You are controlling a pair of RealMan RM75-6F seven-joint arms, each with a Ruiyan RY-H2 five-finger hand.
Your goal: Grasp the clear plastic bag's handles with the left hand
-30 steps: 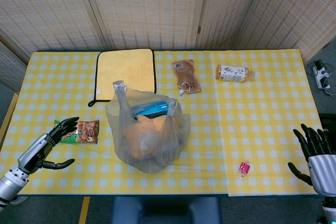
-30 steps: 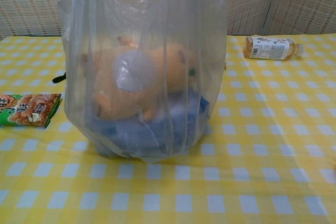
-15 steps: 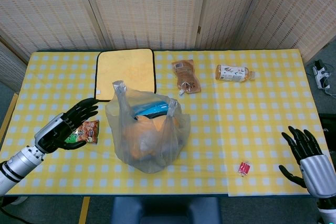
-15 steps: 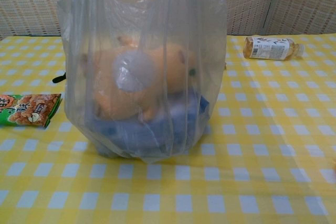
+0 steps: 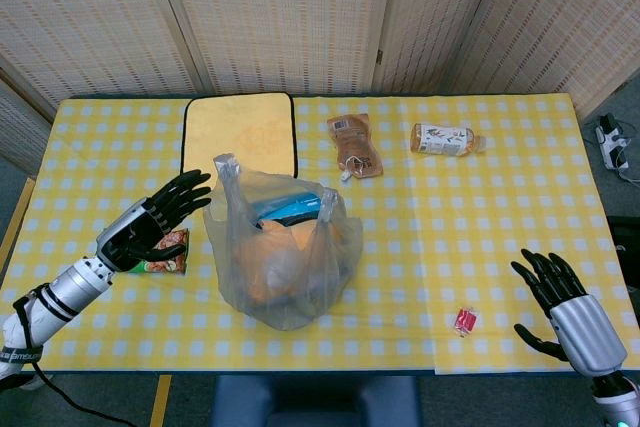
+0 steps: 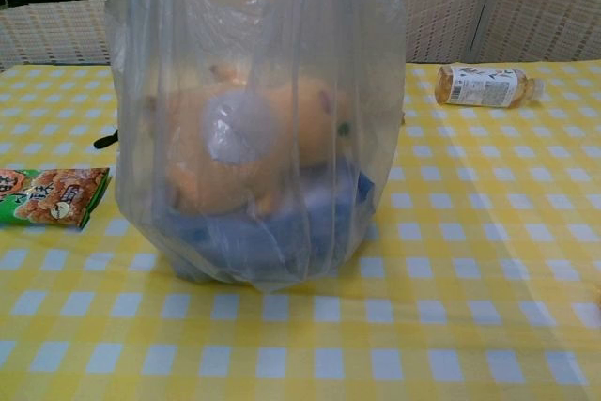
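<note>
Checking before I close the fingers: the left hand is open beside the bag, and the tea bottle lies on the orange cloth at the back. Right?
Not quite. The head view shows the tea bottle on the checked tablecloth, well right of the orange cloth. The left hand is open beside the bag.

Thin, glossy clear plastic bag (image 5: 285, 257) on a smooth checked tablecloth (image 5: 480, 217); matt yellow cloth mat (image 5: 240, 137).

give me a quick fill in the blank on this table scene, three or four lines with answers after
1. The left hand, fingers spread, holds ____.
2. The clear plastic bag stands on a yellow and white ____ tablecloth.
3. The plastic drink bottle lies on its ____.
4. The green and orange snack packet lies outside the bag, on the robot's ____ side.

Missing words: nothing; checked; side; left
</note>
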